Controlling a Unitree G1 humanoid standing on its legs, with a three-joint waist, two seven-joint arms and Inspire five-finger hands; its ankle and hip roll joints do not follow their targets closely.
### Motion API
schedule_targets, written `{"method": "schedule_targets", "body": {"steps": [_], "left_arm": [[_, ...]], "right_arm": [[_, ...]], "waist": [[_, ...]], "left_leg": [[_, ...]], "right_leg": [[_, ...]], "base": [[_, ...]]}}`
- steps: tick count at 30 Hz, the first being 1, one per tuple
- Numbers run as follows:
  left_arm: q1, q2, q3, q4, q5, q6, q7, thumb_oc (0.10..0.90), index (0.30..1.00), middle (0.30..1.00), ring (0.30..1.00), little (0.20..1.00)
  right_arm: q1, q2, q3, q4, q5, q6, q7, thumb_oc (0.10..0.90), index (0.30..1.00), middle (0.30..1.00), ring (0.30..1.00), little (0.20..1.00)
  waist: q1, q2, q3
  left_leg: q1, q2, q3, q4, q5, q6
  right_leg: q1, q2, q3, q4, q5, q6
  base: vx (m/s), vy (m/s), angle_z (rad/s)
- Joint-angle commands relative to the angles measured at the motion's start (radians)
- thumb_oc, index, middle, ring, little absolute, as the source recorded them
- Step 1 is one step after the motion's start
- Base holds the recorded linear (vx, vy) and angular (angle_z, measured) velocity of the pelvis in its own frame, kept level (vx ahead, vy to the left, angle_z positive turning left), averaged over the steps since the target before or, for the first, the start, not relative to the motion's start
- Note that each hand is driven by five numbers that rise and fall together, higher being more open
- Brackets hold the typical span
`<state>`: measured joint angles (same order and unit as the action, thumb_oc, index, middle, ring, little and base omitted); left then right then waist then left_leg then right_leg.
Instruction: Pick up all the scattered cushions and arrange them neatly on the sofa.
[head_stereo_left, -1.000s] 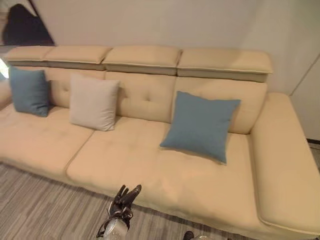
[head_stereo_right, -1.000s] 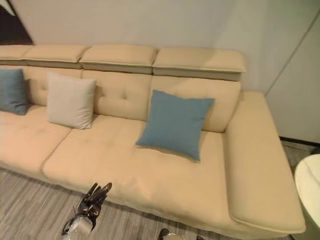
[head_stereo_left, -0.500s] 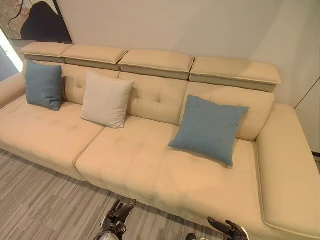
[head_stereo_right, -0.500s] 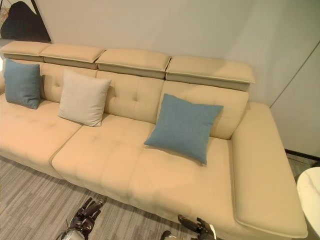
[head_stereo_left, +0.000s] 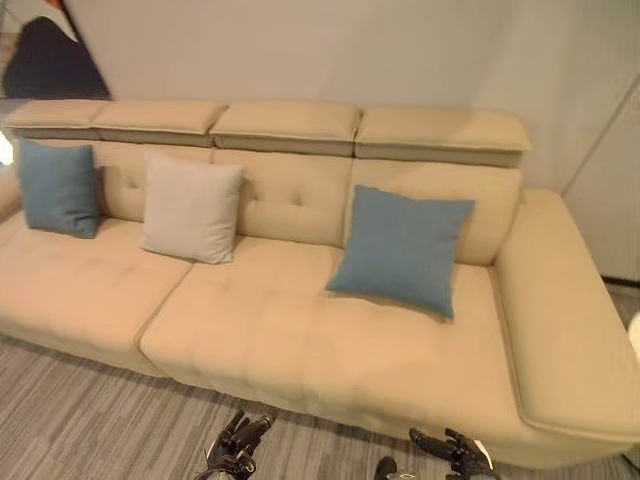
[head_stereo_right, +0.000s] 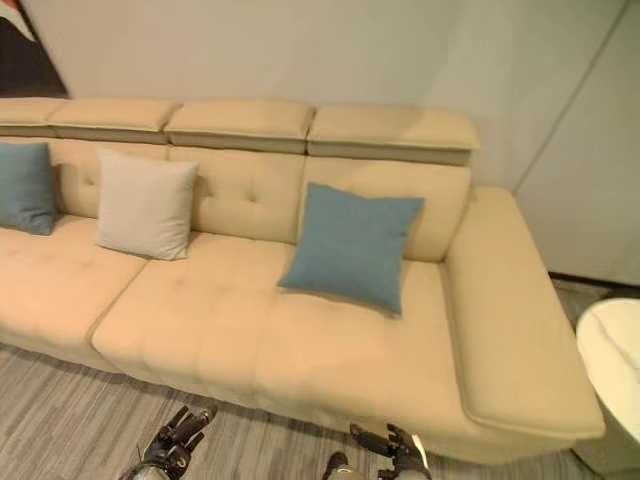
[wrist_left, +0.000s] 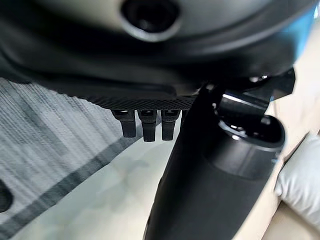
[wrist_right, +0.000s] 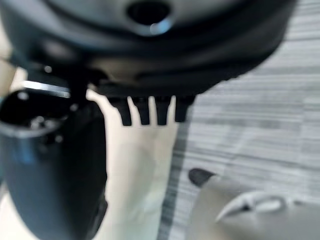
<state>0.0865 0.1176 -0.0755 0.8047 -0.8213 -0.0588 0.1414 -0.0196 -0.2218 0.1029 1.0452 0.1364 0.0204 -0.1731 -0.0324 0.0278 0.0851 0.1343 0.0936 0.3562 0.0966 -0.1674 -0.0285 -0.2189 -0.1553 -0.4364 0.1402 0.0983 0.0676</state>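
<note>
Three cushions lean against the backrest of a long beige sofa (head_stereo_left: 300, 340): a blue cushion (head_stereo_left: 57, 187) at the far left, a cream cushion (head_stereo_left: 190, 208) beside it, and a larger blue cushion (head_stereo_left: 402, 248) right of the middle. Both hands hang low over the striped floor in front of the sofa, holding nothing. My left hand (head_stereo_left: 238, 448) is open with fingers relaxed, and its straight fingers (wrist_left: 144, 124) point at the sofa front. My right hand (head_stereo_left: 452, 450) is open too, fingers (wrist_right: 150, 111) loosely spread near the sofa's front edge.
A grey striped carpet (head_stereo_left: 80, 420) runs along the sofa's front. The wide right armrest (head_stereo_left: 565, 330) ends near a pale wall. A white round table edge (head_stereo_right: 612, 350) sits at the far right. A dark artwork (head_stereo_left: 45, 60) hangs behind the sofa's left end.
The whole picture shifts between frames, so the camera has moved. The right hand came into sight half a second ago. The cushions have kept their places on the sofa.
</note>
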Motion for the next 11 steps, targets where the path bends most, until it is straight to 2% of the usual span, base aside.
{"method": "schedule_targets", "body": {"steps": [1, 2, 3, 4, 7, 9, 11], "left_arm": [[-0.040, 0.032, -0.001, -0.130, 0.027, -0.068, 0.000, 0.800, 0.900, 0.900, 0.900, 0.900], [-0.040, 0.030, 0.005, -0.134, 0.024, -0.069, 0.001, 0.800, 0.900, 0.900, 0.900, 0.900], [-0.038, 0.028, 0.015, -0.140, 0.016, -0.075, 0.005, 0.800, 0.900, 0.900, 0.900, 0.900], [-0.037, 0.027, 0.022, -0.142, 0.012, -0.076, 0.004, 0.800, 0.900, 0.900, 0.900, 0.900], [-0.032, 0.012, 0.043, -0.124, 0.013, -0.079, 0.005, 0.800, 0.900, 0.900, 0.900, 0.900], [-0.040, 0.005, 0.065, -0.094, 0.004, -0.081, 0.005, 0.800, 0.900, 0.900, 0.900, 0.900], [-0.035, 0.002, 0.071, -0.090, 0.003, -0.078, -0.003, 0.800, 0.900, 0.900, 0.900, 0.900]], "right_arm": [[-0.004, -0.002, 0.017, 0.013, -0.036, -0.012, -0.004, 0.800, 0.900, 0.900, 0.900, 0.900], [-0.002, 0.001, 0.022, 0.017, -0.038, -0.013, -0.004, 0.800, 0.900, 0.900, 0.900, 0.900], [0.004, 0.001, 0.032, 0.011, -0.047, -0.011, -0.002, 0.800, 0.900, 0.900, 0.900, 0.900], [0.006, -0.002, 0.036, 0.008, -0.051, -0.012, 0.000, 0.800, 0.900, 0.900, 0.900, 0.900], [0.000, -0.008, 0.044, 0.018, -0.051, -0.015, 0.005, 0.800, 0.900, 0.900, 0.900, 0.900], [-0.013, -0.028, 0.033, 0.004, -0.037, -0.026, -0.001, 0.800, 0.900, 0.900, 0.900, 0.900], [-0.008, -0.030, 0.030, 0.001, -0.028, -0.031, -0.004, 0.800, 0.900, 0.900, 0.900, 0.900]], "waist": [[0.034, -0.008, -0.001], [0.041, -0.013, -0.011], [0.050, -0.017, -0.024], [0.055, -0.017, -0.033], [0.061, -0.007, -0.066], [0.061, -0.001, -0.069], [0.061, -0.003, -0.066]], "left_leg": [[-0.086, -0.014, 0.011, -0.013, 0.058, 0.038], [-0.092, -0.010, 0.017, -0.016, 0.069, 0.029], [-0.081, -0.010, 0.017, -0.019, 0.055, 0.016], [-0.082, -0.009, 0.025, -0.025, 0.059, 0.013], [-0.075, -0.003, 0.042, -0.076, 0.085, -0.005], [-0.076, 0.019, 0.063, -0.102, 0.140, -0.024], [-0.069, 0.030, 0.059, -0.113, 0.155, -0.032]], "right_leg": [[0.221, -0.080, -0.058, 0.193, -0.180, 0.061], [0.237, -0.065, -0.059, 0.146, -0.196, 0.059], [0.253, -0.059, -0.039, 0.097, -0.220, 0.065], [0.259, -0.051, -0.030, 0.056, -0.220, 0.063], [0.306, -0.017, -0.017, -0.091, -0.195, 0.072], [0.339, 0.006, -0.034, -0.163, -0.163, 0.062], [0.354, 0.016, -0.039, -0.185, -0.158, 0.059]], "base": [[-0.15, -0.065, -0.56], [-0.06, -0.132, -0.70], [-0.02, -0.111, -0.84], [0.00, -0.127, -0.86], [-0.03, -0.106, -0.55], [-0.08, -0.114, -0.58], [-0.02, -0.092, -0.16]]}}
